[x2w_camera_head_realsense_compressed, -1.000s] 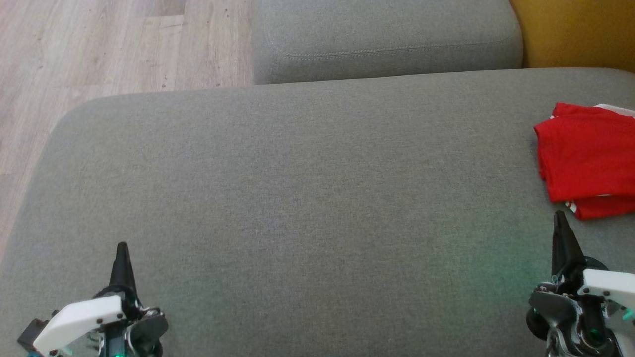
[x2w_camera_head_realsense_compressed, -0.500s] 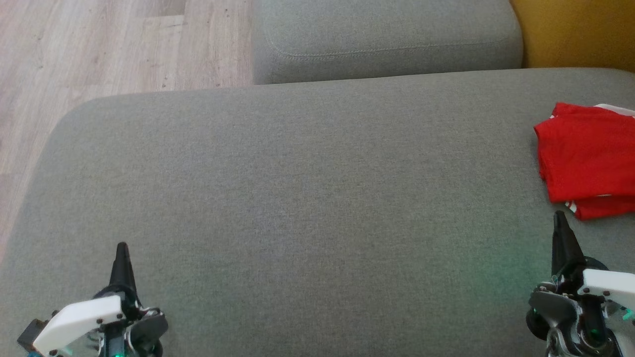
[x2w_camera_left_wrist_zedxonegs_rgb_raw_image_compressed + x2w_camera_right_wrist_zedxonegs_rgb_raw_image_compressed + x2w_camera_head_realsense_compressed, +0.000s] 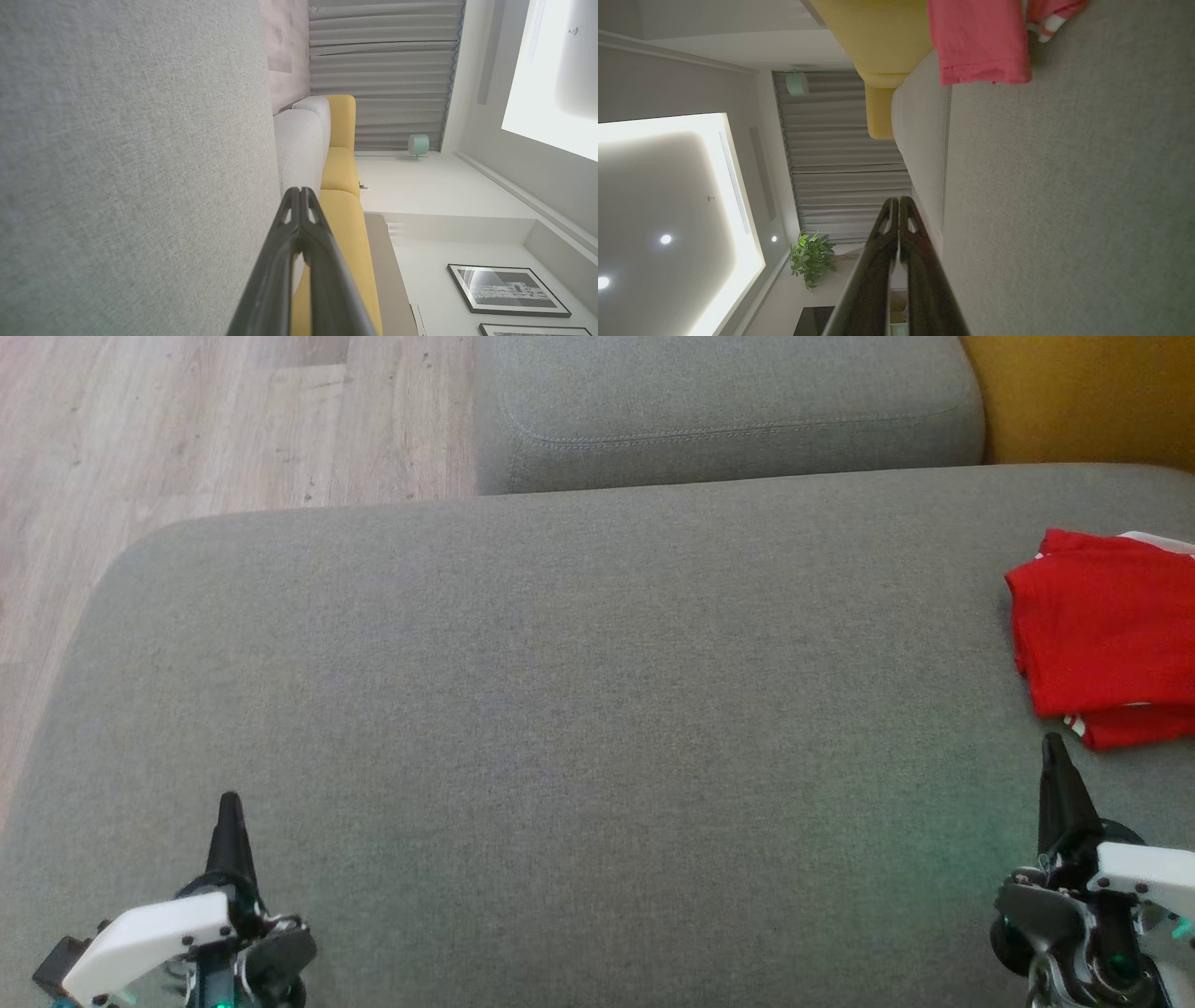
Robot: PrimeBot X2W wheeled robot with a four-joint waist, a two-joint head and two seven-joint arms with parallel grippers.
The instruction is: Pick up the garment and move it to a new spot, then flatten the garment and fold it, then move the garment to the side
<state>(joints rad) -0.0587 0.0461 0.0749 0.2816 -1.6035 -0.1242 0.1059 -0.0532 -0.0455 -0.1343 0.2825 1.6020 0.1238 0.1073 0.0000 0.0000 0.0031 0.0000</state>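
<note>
While left claw (image 3: 229, 801) and right claw (image 3: 1052, 743) each pinch together, folded red garment (image 3: 1106, 625) tops woven cushion (image 3: 560, 663).

No lettering, label, brand mark or number can be read anywhere. The framed print (image 3: 508, 289) (seen sideways from the left wrist) may carry a caption, but it is too small to tell; the red garment (image 3: 1106, 635) shows plain cloth with white trim.

Matt woven grey cushion (image 3: 579, 709), red cloth garment (image 3: 1106, 635)
</note>
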